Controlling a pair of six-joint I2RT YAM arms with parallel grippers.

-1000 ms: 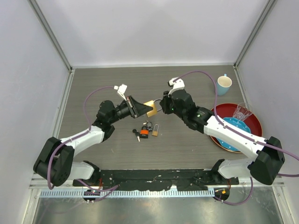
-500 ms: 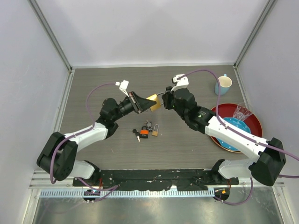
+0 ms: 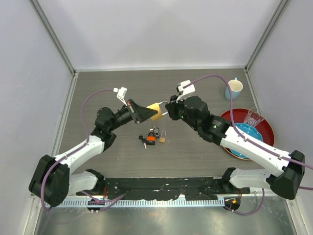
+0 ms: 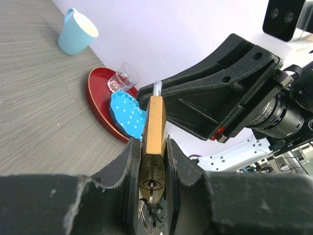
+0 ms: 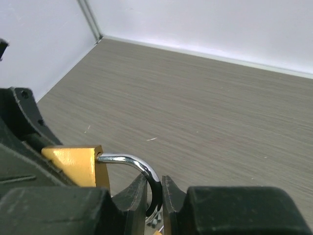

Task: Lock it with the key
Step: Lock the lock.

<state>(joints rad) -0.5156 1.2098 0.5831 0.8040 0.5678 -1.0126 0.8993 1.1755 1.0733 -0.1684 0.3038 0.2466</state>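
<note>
Left jaws stand nearly closed, clamped on the body of the brass padlock (image 3: pixel 155 110), which is held up off the desk (image 3: pixel 112 88) between the two arms. Its keyhole (image 4: pixel 149 184) faces the left wrist camera, with what looks like a key ring dangling beneath. Right jaws, just as narrow, pinch the steel shackle (image 5: pixel 134 165). My read: the shackle is being seated. Next the right jaws open and let go of the shackle.

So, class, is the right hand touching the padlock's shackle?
Touching. The right wrist view shows the right hand closed on the shackle, with no gap on either side.
</note>
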